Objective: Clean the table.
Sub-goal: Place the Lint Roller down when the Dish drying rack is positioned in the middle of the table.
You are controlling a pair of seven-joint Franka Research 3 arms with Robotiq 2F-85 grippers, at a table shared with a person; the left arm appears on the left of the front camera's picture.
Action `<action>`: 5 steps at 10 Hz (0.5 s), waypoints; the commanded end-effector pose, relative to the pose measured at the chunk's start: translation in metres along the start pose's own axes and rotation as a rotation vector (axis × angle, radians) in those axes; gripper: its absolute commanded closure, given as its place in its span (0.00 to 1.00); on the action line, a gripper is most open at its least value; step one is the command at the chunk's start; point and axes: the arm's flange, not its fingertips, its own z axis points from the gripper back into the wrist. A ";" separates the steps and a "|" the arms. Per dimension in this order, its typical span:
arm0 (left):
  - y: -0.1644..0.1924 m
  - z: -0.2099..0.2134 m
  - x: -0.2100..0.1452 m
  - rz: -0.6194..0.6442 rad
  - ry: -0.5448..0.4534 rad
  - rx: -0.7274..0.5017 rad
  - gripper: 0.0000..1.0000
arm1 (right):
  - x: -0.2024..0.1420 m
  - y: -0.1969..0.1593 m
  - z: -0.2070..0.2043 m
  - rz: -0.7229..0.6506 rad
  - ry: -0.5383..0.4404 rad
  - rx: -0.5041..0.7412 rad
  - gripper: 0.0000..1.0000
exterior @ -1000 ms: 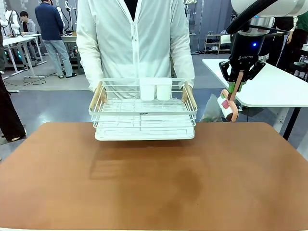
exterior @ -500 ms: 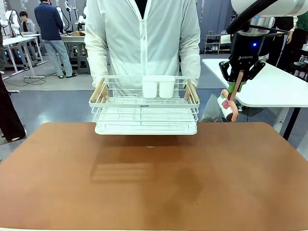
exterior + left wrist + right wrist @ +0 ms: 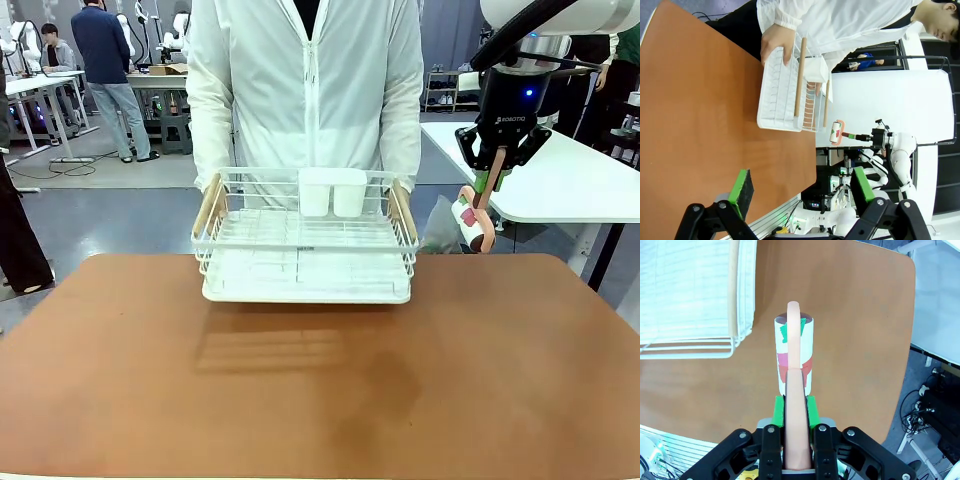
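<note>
Front view: the brown bench (image 3: 320, 390) is being seen across its full width, w/ a white wire rack (image 3: 305, 240) being held by a person (image 3: 305, 90) just above its far edge, centre. Two white cups (image 3: 332, 192) are being carried in the rack's far side. The right claw (image 3: 497, 165) is being held high at far right, above the bench's far-right corner, shut tight on the pink handle of a lint roller (image 3: 475, 222), which is hanging down from it.

Right wrist view: the roller (image 3: 794, 357) is being looked at from above, its handle clamped between the green pads (image 3: 779, 411); its paper roll is being shown w/ red and green print. The rack's wooden handle (image 3: 733, 287) is being seen just left of the roller, apart from it.

Left wrist view: the left claw (image 3: 802, 195) is being held open, nothing between its pads, off the bench's near edge. One hand (image 3: 775, 42) of the person is being shown gripping the rack's end.

The near and middle of the bench are being left bare, only the rack's shadow lying there. A white-topped table (image 3: 560, 190) is standing far right, behind the right arm.
</note>
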 end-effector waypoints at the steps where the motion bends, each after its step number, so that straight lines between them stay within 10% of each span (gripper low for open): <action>1: -0.002 0.003 0.001 0.004 -0.011 -0.029 0.00 | 0.001 0.003 0.002 -0.021 0.000 -0.023 0.79; 5: -0.002 0.003 0.001 0.004 -0.011 -0.029 0.00 | 0.001 0.003 0.002 -0.021 0.000 -0.023 0.79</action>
